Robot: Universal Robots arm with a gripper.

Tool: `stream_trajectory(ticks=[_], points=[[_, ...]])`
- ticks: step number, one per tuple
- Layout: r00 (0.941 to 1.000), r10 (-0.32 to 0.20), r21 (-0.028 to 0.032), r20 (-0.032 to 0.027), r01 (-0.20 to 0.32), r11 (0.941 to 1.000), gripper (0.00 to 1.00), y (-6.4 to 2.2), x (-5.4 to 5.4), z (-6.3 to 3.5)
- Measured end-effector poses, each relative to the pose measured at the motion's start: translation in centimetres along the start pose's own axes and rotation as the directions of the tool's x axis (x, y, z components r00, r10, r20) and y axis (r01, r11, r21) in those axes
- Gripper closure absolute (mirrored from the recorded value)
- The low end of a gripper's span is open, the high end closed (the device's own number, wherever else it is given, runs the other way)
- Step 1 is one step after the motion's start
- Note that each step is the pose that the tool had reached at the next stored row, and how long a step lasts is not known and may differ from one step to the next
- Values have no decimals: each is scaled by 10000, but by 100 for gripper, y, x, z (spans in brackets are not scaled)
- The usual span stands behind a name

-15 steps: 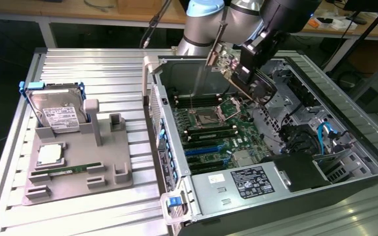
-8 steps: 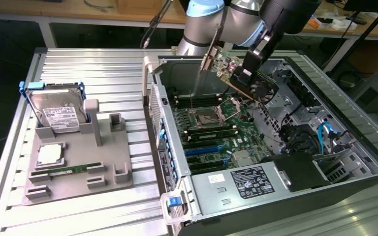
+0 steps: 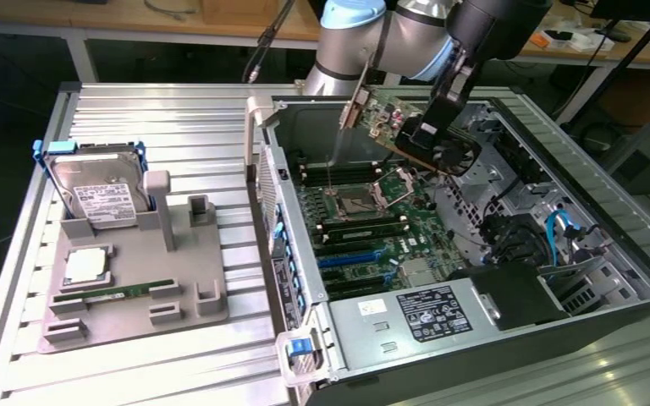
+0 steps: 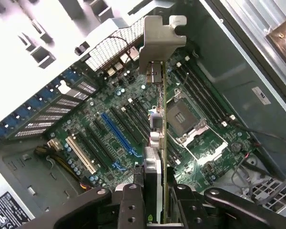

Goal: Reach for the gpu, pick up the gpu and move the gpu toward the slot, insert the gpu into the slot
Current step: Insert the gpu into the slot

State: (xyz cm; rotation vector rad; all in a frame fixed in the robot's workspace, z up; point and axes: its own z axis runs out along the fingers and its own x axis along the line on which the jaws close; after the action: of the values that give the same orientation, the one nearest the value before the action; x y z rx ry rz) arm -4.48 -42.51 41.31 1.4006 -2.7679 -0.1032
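Gripper is closed on the gpu, held above the open case. Its long axis runs out toward its bracket, and the blue slot lies below, apart.

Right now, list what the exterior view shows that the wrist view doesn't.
Exterior view: the hard drive standing in the grey fixture, with a memory stick lying on it. Wrist view: the white slot beside the blue ones, and the perforated rear grille. Both: the gpu held above the motherboard, and the CPU socket.
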Motion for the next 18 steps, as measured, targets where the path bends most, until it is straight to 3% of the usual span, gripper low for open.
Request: stream_trajectory(ticks=[2,9,15,18], points=[[9995,-321,41,5,321,9995,73,0,1,1],[9917,-1275,418,167,1267,9911,73,-2,1,6],[9794,-2015,470,139,2007,9785,73,-5,5,14],[9711,-2382,599,171,2368,9697,73,-6,7,18]])
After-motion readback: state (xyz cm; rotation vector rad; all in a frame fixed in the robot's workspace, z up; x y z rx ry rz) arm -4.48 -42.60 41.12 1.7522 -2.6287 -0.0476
